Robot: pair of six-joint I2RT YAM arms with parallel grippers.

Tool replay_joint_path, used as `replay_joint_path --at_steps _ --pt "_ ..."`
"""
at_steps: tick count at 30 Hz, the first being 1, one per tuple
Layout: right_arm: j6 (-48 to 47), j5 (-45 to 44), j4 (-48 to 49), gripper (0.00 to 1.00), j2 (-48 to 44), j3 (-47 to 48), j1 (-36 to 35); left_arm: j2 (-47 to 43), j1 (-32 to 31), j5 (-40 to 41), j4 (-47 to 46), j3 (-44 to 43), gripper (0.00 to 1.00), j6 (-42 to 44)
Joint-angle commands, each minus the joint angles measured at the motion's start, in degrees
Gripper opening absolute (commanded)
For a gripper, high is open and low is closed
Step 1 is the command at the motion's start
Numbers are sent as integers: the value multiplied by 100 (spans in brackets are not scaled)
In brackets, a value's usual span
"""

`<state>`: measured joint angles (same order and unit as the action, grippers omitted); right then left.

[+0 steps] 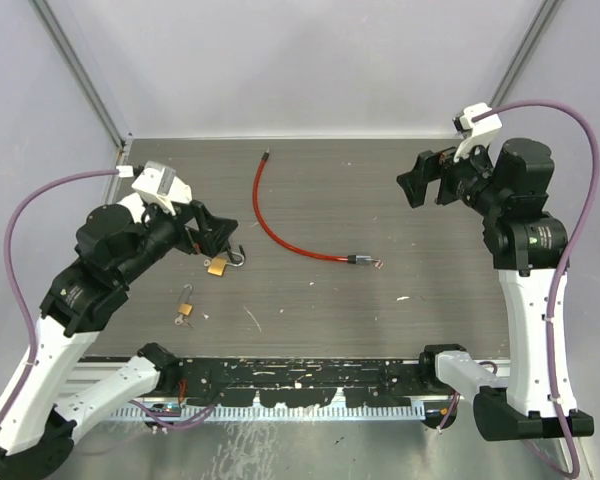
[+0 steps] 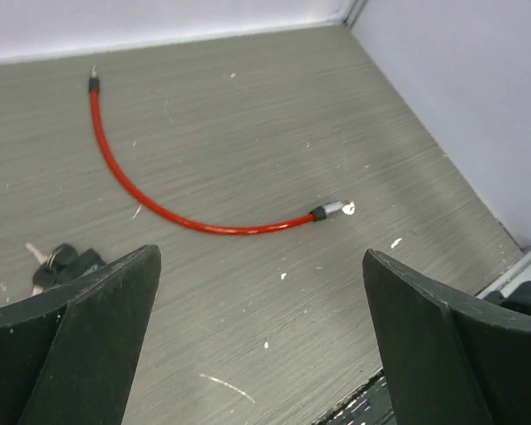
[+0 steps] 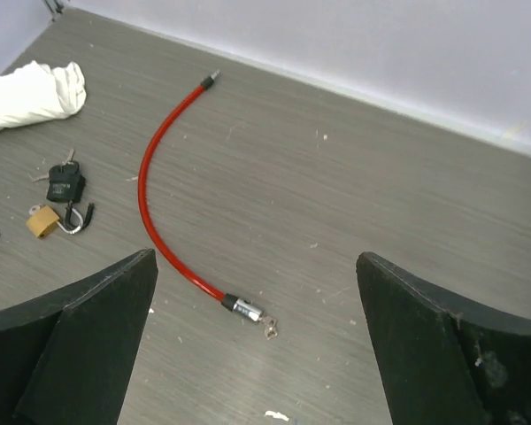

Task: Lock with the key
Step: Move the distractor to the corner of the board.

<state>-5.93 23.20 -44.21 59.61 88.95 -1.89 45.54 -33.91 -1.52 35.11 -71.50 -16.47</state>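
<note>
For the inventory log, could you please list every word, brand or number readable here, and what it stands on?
No text can be read in any view.
Brass padlock: any marking on it is too small and blurred to read.
Black-headed keys: any marking on them is too blurred to read.

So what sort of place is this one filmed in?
Probably a lab test cell: grey tabletop boxed in by plain white panels on metal frame posts, with a padlock and red cable laid out.

place: robot lab | cue: walled table point(image 1: 430, 300), aluminium frame point(image 1: 80, 70)
</note>
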Motion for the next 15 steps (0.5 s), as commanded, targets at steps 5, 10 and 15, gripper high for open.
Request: replay_joint_path --at_steps 5,10,15 --pt "640 -157 737 100 -104 -877 141 -569 1148 -790 -667 1281 98 -730" --pt "876 -75 1257 100 -75 -1609 224 -1041 1827 -1152 -976 2410 98 -1229" --pt "897 365 2012 100 -32 -2437 284 -1349 2290 -1344 -1320 3370 98 -1688"
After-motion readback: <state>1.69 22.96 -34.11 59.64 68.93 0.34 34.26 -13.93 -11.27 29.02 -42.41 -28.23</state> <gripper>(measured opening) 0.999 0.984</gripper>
